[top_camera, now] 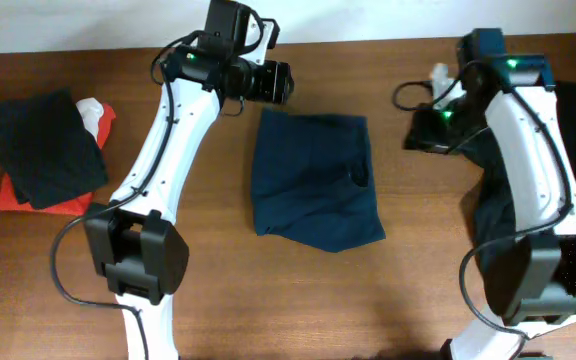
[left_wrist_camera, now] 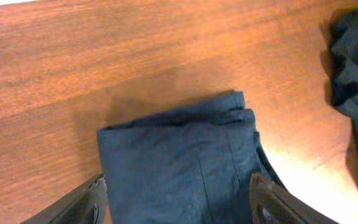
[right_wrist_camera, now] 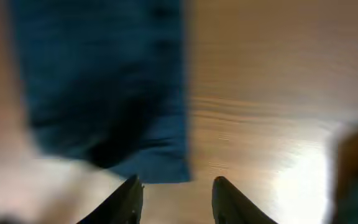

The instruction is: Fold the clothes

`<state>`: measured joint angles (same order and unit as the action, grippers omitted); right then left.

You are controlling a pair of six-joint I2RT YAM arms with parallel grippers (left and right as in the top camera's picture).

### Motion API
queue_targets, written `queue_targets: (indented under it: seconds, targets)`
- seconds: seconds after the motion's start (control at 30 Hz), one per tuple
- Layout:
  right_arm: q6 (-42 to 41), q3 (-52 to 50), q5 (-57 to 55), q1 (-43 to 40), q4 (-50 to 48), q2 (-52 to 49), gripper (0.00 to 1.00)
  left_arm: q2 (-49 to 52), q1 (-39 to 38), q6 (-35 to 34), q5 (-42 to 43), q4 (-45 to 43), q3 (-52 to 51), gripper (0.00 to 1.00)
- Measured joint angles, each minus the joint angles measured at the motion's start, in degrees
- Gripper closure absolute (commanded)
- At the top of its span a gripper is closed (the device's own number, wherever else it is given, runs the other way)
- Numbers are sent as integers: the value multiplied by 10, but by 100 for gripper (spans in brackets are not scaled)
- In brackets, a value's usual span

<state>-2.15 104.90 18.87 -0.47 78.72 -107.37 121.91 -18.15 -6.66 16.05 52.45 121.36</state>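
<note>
The left gripper [left_wrist_camera: 178,184] was held spread above the navy shorts [top_camera: 313,180]; the right gripper [right_wrist_camera: 178,182] was held parted, empty.

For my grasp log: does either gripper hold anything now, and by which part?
Nothing is held. The left gripper is open over the navy shorts, and the right gripper is open too, with only table between its fingers.

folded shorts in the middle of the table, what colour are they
Plain dark navy blue, no pattern. The folded fabric shorts show best in the overhead view.
</note>
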Motion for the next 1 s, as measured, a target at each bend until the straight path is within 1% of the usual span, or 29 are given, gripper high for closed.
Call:
queue_targets:
  seconds: [0.03, 0.1, 0.13, 0.17, 0.2, 0.23, 0.27, 0.33, 0.37, 0.4, 0.43, 0.47, 0.5, 0.6, 0.63, 0.67, 0.73, 0.77, 0.8, 0.83, 0.87, 0.9, 0.93, 0.97, 1.0]
  targets:
    - [23, 0, 58, 30, -1, -4, 56, 15, -1, 2, -3, -8, 0, 27]
    - [37, 0, 90, 70, -24, -15, 55, 64, -2, 2, -5, -29, 2, 27]
    - [38, 0, 98, 92, -50, -23, 56, 83, -2, 2, -5, -36, 2, 27]
    - [38, 0, 107, 122, -68, -38, 56, 125, -2, 2, -5, -43, 2, 22]
    - [36, 0, 113, 146, -83, -61, 60, 159, -2, 2, -5, -45, 2, 20]
    - [33, -4, 115, 160, -90, -84, 67, 171, -2, 3, -4, -48, 1, 20]
    - [26, -16, 115, 171, -92, -108, 69, 173, -2, 4, -2, -50, 1, 20]
    - [18, -69, 116, 191, -52, -144, 68, 174, -2, 4, -1, -51, 1, 19]
    - [10, -134, 109, 199, -35, -149, 68, 174, -2, 4, 0, -52, 1, 19]
    - [9, -162, 102, 200, -40, -150, 68, 174, -2, 4, 0, -49, 1, 19]
    - [-4, -216, 94, 200, -95, -145, 68, 174, -2, 4, 0, -28, 2, 19]
    - [-12, -250, 89, 198, -123, -146, 68, 174, -3, 4, 0, -17, 3, 20]
    - [-24, -269, 97, 193, -136, -140, 68, 174, -3, 4, 0, 18, 3, 20]
    - [-55, -276, 68, 182, -140, -131, 69, 174, -3, 4, -7, 122, 3, 21]
    - [-66, -277, 47, 165, -141, -126, 69, 174, -3, 4, -16, 171, 3, 24]
    - [-70, -276, 26, 146, -146, -122, 69, 175, -3, 4, -20, 202, 4, 24]
    - [-71, -256, -28, 103, -158, -119, 68, 177, -6, 4, -26, 271, 4, 32]
    - [-68, -228, -71, 80, -167, -125, 68, 182, -8, 6, -26, 302, 4, 34]
    - [-66, -201, -101, 66, -165, -136, 68, 188, -12, 6, -27, 323, 4, 34]
    - [-64, -167, -125, 61, -136, -145, 68, 189, -15, 6, -27, 336, 4, 34]
    - [-63, -136, -135, 61, -114, -148, 68, 189, -16, 6, -28, 339, 4, 32]
    - [-62, -74, -144, 62, -71, -151, 68, 186, -16, 6, -31, 330, 8, 21]
    - [-62, -33, -149, 62, -60, -150, 68, 177, -14, 6, -37, 304, 20, 18]
    - [-63, -7, -144, 62, -29, -149, 67, 153, -10, 7, -43, 263, 30, 17]
    - [-64, -2, -134, 62, -23, -148, 67, 130, -5, 8, -46, 219, 39, 16]
